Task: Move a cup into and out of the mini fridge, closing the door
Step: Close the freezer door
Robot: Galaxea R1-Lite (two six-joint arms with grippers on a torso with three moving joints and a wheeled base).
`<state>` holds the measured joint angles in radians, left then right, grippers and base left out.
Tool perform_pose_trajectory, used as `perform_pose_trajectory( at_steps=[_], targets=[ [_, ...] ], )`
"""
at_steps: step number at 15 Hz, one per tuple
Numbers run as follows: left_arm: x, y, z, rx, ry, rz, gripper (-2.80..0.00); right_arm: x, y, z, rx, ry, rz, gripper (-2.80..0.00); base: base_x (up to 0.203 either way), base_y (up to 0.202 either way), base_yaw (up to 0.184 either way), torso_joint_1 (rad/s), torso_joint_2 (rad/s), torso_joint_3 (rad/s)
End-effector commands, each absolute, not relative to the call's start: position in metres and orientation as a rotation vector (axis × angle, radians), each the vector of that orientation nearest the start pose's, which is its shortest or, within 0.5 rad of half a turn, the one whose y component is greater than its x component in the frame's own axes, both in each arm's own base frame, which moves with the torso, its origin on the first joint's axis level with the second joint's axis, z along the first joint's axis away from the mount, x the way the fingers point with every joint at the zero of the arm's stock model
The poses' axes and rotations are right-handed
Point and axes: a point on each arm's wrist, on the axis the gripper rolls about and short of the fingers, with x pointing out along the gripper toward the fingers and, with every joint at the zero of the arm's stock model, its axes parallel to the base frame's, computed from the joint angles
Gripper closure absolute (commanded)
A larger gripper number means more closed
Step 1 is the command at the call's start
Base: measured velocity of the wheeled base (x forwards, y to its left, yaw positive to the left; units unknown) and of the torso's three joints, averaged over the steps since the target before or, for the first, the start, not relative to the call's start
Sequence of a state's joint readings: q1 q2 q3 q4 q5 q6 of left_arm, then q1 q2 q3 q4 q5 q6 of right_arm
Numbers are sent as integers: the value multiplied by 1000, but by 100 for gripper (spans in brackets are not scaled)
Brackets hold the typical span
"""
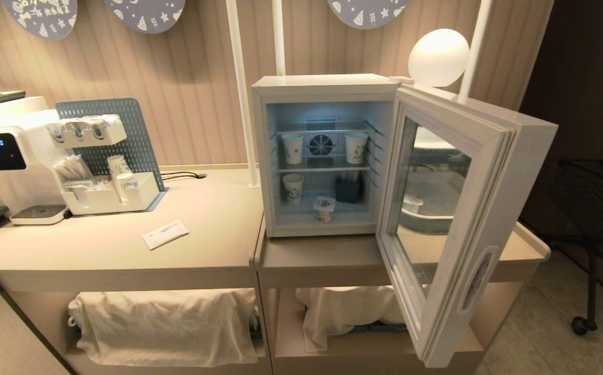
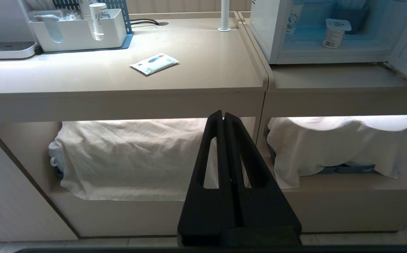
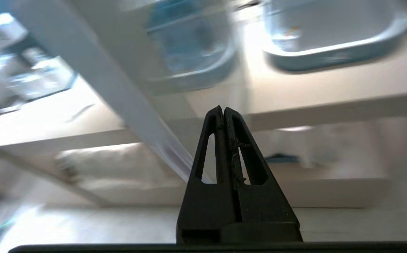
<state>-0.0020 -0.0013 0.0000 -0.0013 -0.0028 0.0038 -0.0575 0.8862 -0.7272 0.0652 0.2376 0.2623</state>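
Nearest thing is the door (image 1: pixel 452 219), swung wide open toward the camera on the right, glass window facing in, so that part's clearly not closed yet. Neither arm shows in the head view. From the wrist views, the left tool (image 2: pixel 223 117) is clenched with nothing in it, hanging low in front of the lower shelf with the draped cloths (image 2: pixel 129 158). The right tool (image 3: pixel 222 111) is clenched and empty too, pointing up at the door's edge and the surface (image 3: pixel 330 84) behind it; that view is smeared, so I can't say how close it is to anything

A bit further back, a small white packet (image 1: pixel 164 234) lies on the surface left of the fridge (image 1: pixel 327 83). Inside, on the floor of the fridge near the front, sits the cup (image 1: pixel 324 208), upright, lid on. A tall paper cup (image 1: pixel 293 188) stands left of it and a dark box (image 1: pixel 347 189) behind it to the right, two more paper cups on the wire shelf above by the fan. Far left there's a water dispenser (image 1: pixel 9 156) and an organiser tray (image 1: pixel 108 192)

My read: cup's in, so what's left looks like pulling it out and shutting the door, nothing grabbed so far
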Motion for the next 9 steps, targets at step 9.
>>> perform_pose_trajectory(
  at_steps=[9],
  targets=[
    [-23,0,76,2,-2,-6,0,213,-44,214,610,481,850,0,0,0,0,0,0,0]
  ],
)
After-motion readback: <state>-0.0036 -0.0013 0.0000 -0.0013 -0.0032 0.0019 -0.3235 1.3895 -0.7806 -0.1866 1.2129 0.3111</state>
